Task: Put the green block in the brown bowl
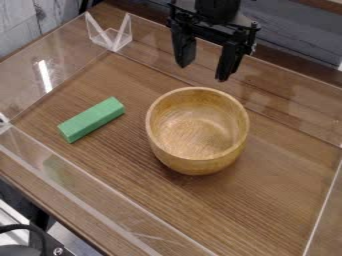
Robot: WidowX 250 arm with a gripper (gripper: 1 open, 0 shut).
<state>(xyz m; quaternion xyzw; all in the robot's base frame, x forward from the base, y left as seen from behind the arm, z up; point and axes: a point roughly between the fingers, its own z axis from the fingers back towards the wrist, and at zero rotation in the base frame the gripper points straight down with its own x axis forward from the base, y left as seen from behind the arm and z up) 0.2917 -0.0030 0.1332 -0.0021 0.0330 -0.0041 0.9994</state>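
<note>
I have only the one camera view to work from, looking down at an angle over the wooden tabletop (287, 165), so I'll place everything against the brown bowl (198, 129).

The brown bowl sits upright a little right of the middle of the picture, round, thick-walled, with the grain showing on its inner floor. Nothing lies inside it that I can see.

The green block (91, 119) lies flat on the wood to the left of the bowl, well apart from it, with bare tabletop between them. Its long side runs on a slant, the end nearer the bowl pointing toward the back of the table and the other end toward the front-left corner.

My gripper (203, 54) hangs behind and above the bowl, at the top of the picture, pointing down. Its dark fingers (226, 62) stand spread wide with clear space between them, and they hold nothing. It touches neither the bowl nor the block; the block is off to its left and nearer the camera.

A clear plastic wall (40, 75) rims the table left of the bowl, and a small clear triangular stand (110, 33) sits at the back, far left of the gripper.
</note>
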